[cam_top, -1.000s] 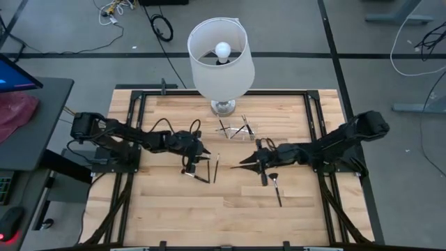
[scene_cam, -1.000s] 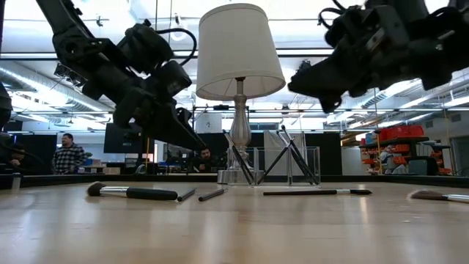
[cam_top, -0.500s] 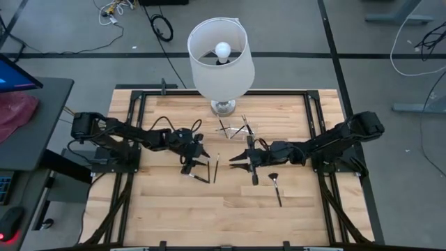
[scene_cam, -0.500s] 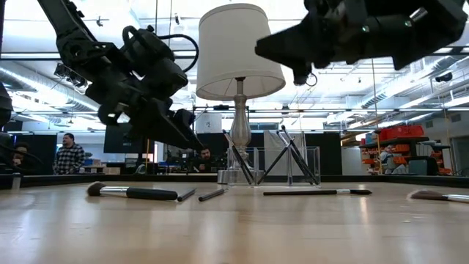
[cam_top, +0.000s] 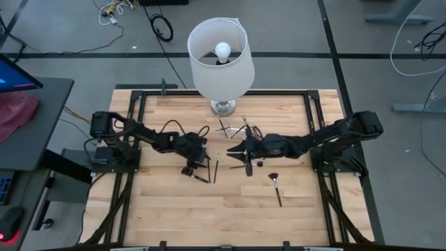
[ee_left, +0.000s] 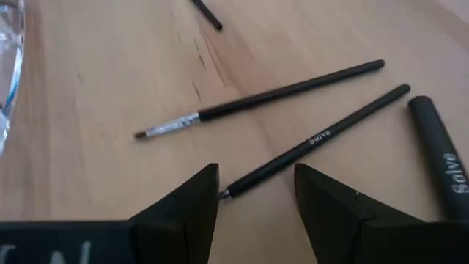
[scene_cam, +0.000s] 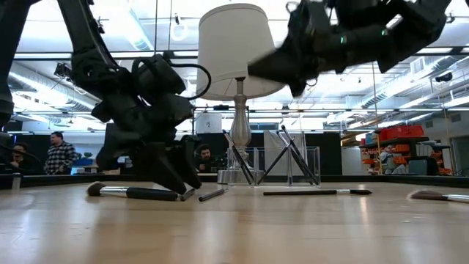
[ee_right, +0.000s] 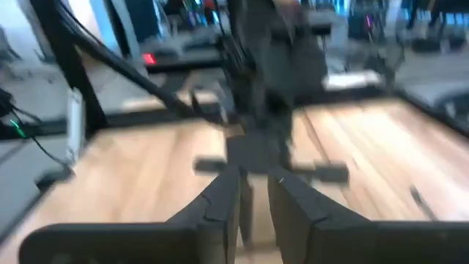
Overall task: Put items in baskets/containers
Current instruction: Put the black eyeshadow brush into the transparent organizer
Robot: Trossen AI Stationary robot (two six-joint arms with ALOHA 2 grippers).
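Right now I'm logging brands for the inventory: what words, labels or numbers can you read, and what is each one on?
"Solve": on the thick dark brush handle, left wrist view.
Small white word on the thin dark brush between the left gripper's open jaws: "Solve".
White letters on the left gripper's body, cut off: unreadable.
Nothing legible elsewhere.

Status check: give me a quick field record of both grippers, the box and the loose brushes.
left gripper: open, low over the wooden table, straddling a thin black makeup brush
right gripper: raised near the small clear plastic box, shut on a thin dark brush
box contents: several leaning brushes
loose on table: several brushes, including a fan-shaped brush
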